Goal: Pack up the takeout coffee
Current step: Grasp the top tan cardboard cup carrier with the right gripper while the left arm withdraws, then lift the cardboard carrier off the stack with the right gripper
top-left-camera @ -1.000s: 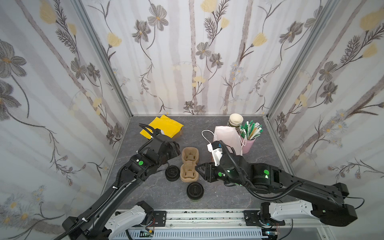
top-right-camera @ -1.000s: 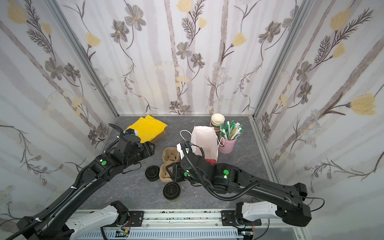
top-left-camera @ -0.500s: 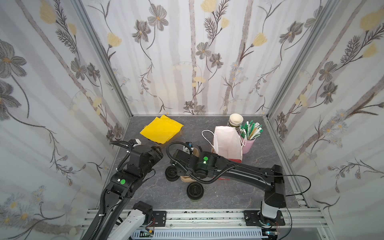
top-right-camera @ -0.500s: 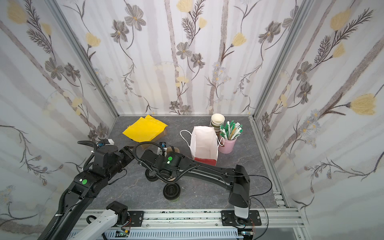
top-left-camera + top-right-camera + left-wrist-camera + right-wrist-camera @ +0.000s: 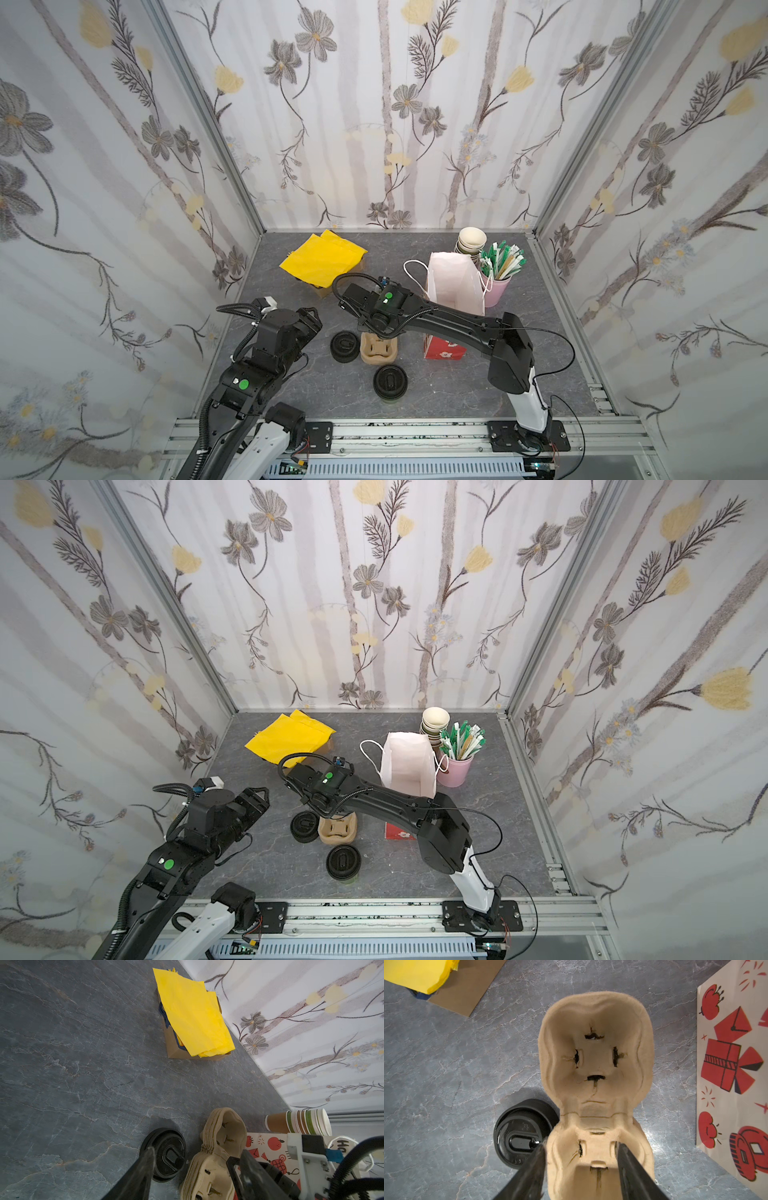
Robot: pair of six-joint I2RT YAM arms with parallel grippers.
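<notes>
The takeout coffee (image 5: 390, 381) (image 5: 343, 863), a dark green cup with a black sip lid, stands alone on the grey table near the front, with neither gripper on it. My right gripper (image 5: 580, 1145) points straight down over the tan pulp cup carrier stack (image 5: 379, 352) (image 5: 596, 1059). Its jaws are open, one finger outside the carrier's wall and the other inside a well. My left gripper (image 5: 197, 1159) (image 5: 309, 322) hovers open and empty to the left of the carriers. Neither wrist view shows the coffee.
A short pile of black lids (image 5: 344, 347) (image 5: 166, 1153) (image 5: 521, 1136) touches the carriers' left side. A white paper bag (image 5: 455, 286) stands open behind the right arm. Behind it are stacked cups (image 5: 469, 241) and a pink cup of stirrers (image 5: 496, 282). Yellow napkins (image 5: 322, 259) lie back left.
My left arm has drawn back from the carriers toward the front left. My right arm has swung from low on the right to above the carrier stack.
</notes>
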